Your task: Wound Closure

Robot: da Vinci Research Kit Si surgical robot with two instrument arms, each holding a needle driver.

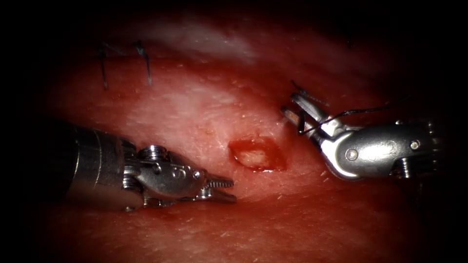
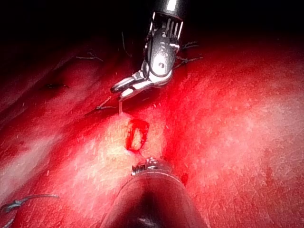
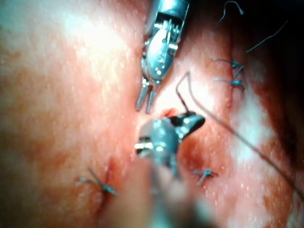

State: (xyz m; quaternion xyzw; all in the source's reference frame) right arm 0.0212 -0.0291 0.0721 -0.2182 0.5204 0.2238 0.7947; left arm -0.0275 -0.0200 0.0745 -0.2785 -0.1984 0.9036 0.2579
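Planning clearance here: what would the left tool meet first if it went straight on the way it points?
Probably the cut in the tissue, just past the left tool, whose empty fingers point right. Depth is unclear; it might pass below it.

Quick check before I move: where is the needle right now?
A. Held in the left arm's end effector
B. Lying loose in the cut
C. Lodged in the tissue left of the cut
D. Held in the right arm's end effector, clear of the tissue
D: the right end effector grips the curved needle off the tissue, thread trailing; the left end effector holds nothing.
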